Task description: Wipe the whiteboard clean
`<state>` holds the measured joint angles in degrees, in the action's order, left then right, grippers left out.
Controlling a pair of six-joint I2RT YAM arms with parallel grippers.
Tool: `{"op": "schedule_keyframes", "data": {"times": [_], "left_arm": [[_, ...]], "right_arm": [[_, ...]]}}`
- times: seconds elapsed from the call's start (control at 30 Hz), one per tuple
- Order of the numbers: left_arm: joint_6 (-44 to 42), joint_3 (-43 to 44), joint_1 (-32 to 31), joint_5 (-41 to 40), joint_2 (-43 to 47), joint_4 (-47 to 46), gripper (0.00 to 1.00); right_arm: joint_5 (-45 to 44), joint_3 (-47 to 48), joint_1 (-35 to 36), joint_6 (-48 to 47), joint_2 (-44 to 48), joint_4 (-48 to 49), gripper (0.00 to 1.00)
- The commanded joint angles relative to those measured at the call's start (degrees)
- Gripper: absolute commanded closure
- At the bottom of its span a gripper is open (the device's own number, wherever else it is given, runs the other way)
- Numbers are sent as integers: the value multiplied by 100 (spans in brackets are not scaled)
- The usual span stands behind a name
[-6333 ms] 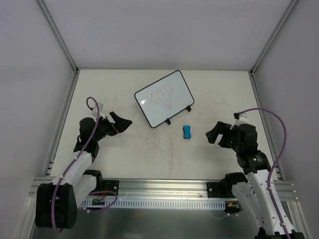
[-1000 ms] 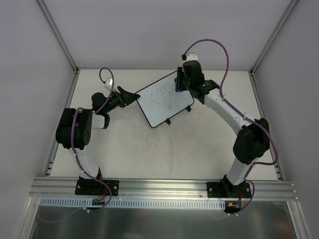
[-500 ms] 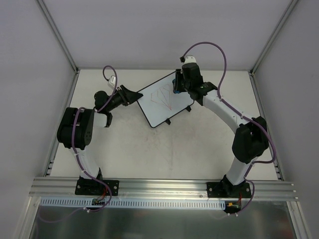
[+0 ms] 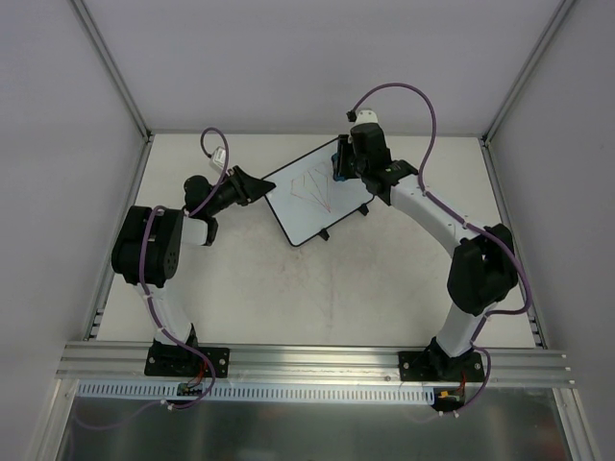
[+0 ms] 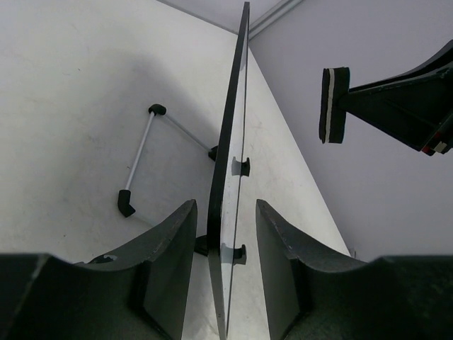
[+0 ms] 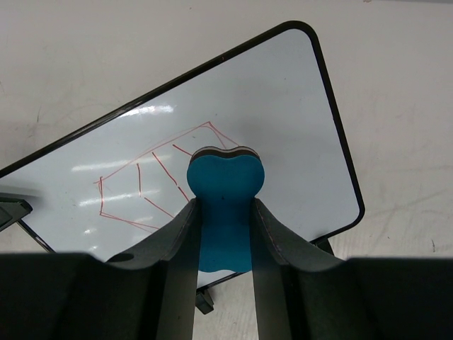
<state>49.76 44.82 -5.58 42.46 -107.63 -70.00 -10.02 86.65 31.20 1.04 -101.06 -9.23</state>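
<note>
The whiteboard [image 4: 317, 197] stands tilted on its two black feet at the back middle of the table, with a faint red line drawing [image 6: 156, 184] on it. My left gripper [image 4: 261, 185] straddles the board's left edge [image 5: 230, 177]; it is open, with a narrow gap showing on each side of the board. My right gripper [image 6: 225, 202] is shut on the blue eraser [image 6: 225, 177]. It holds the eraser over the board's upper right part, just right of the drawing. From the left wrist view the eraser [image 5: 333, 105] hangs a little off the board's face.
A thin wire stand [image 5: 138, 159] props up the board from behind. White walls and aluminium posts [image 4: 115, 77] close in the table at the back and sides. A metal rail [image 4: 307, 360] runs along the near edge.
The left jaws have narrowed around the board's edge. The right gripper has carried the eraser slightly left, over the board. Several seconds ago the eraser lay on the table.
</note>
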Motion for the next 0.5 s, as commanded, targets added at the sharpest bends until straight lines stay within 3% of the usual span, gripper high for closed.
{"op": "schedule_keyframes", "data": {"times": [0.0, 0.2, 0.47], "left_arm": [[-300, 53, -92, -62, 6, -111, 61], [-414, 71, -153, -106, 23, 30, 65], [-467, 62, -180, -238, 32, 109, 80]], "right_arm": [[18, -52, -35, 81, 24, 264, 100], [149, -34, -53, 142, -37, 273, 100], [246, 18, -53, 160, -142, 343, 100]]}}
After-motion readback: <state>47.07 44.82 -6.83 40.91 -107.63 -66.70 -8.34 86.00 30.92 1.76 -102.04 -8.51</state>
